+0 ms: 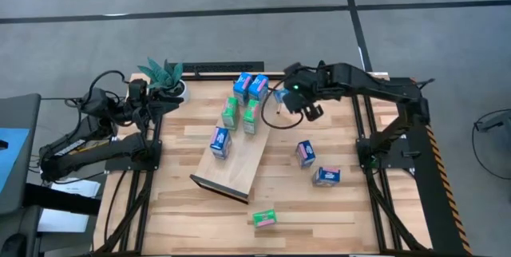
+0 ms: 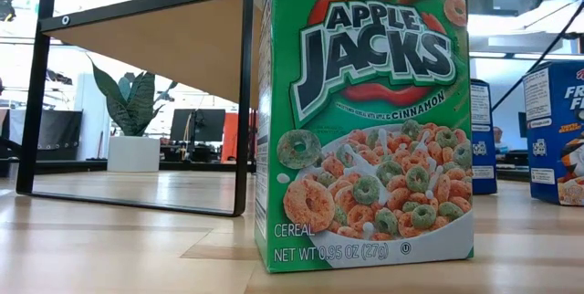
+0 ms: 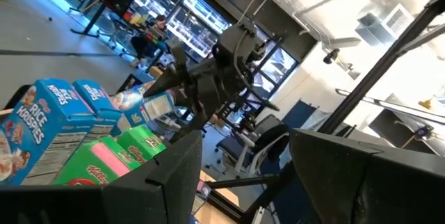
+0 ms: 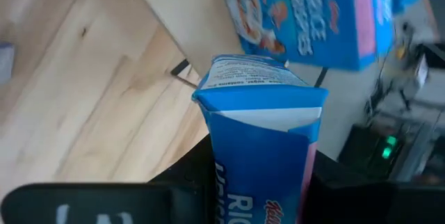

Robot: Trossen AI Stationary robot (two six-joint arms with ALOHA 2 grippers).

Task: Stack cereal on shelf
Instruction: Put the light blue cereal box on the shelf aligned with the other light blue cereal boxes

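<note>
Because the long light-wood shelf board with dark end pieces lies tilted across the slatted worktop, I hold my right end effector above its far end, clamped on a small blue Rice Krispies carton bound for the cartons already there. My left end effector waits apart by the worktop's left edge. A green Apple Jacks carton reads "NET WT 0.95 OZ (27g)".

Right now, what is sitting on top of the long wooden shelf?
Five cereal boxes stand on the shelf: two blue ones at its far end, two green ones in front of them and one blue box nearer the middle. Whatever lies under the shelf is covered.
</note>
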